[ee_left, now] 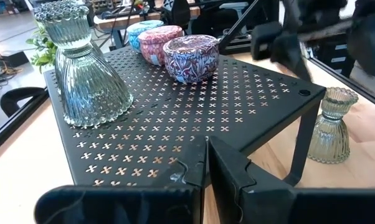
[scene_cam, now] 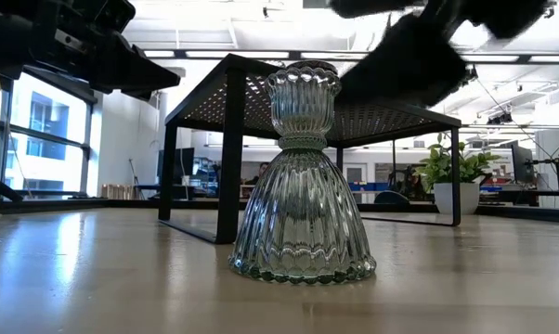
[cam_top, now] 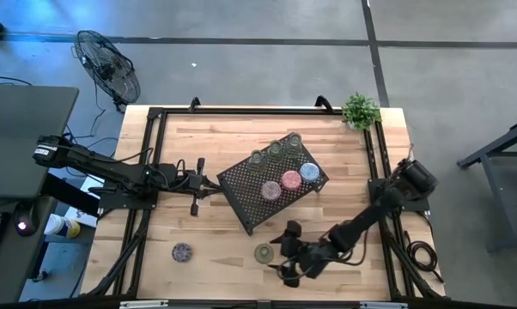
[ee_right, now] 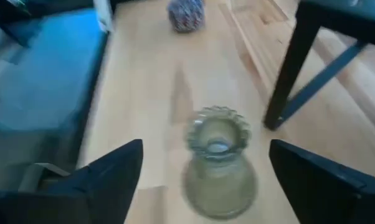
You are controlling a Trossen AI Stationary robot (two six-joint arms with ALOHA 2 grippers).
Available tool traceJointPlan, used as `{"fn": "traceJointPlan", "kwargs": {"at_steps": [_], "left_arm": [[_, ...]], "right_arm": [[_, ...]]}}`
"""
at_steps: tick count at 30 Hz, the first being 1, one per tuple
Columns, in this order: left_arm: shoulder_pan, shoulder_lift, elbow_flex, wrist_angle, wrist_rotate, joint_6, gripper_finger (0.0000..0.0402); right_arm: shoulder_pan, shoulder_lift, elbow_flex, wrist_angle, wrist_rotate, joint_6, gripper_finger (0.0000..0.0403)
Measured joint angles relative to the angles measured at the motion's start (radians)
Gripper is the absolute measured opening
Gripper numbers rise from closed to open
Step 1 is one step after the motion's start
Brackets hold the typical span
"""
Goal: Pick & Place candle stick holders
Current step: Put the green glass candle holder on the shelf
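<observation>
This was a robotics lab in an open-plan office: a wooden table framed by black rails stood on a grey concrete floor, a fan at 11 o'clock, strip lights above distant desks.

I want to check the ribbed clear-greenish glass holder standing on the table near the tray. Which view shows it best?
The low view: the ribbed clear-greenish glass holder stands upright, close and unblocked. The high view shows only a small disc. The left wrist view shows it beside the black mesh tray; in the right wrist view it sits between the right tool's open fingers.
</observation>
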Motion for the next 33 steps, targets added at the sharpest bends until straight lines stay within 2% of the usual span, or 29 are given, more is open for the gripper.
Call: {"fn": "traceJointPlan", "kwargs": {"at_steps": [3,8,15,20,33], "left_arm": [[0.000,0.000,0.000,0.000,0.003,0.000,0.0012],[0.000,0.000,0.000,0.000,0.003,0.000,0.0012],[0.000,0.000,0.000,0.000,0.003,-0.001,0.0012],[0.000,0.000,0.000,0.000,0.004,-0.002,0.0012],[0.000,0.000,0.000,0.000,0.007,-0.015,0.0012]], "right_arm": [[-0.020,0.037,0.025,-0.003,0.004,-0.052,0.0354],[-0.045,0.057,0.041,0.016,-0.003,-0.098,0.0350],[-0.065,0.057,0.040,0.018,-0.074,-0.140,0.0292],[-0.070,0.057,0.037,0.016,-0.077,-0.153,0.0250],[-0.071,0.073,0.037,0.034,-0.110,-0.155,0.0179]]}}
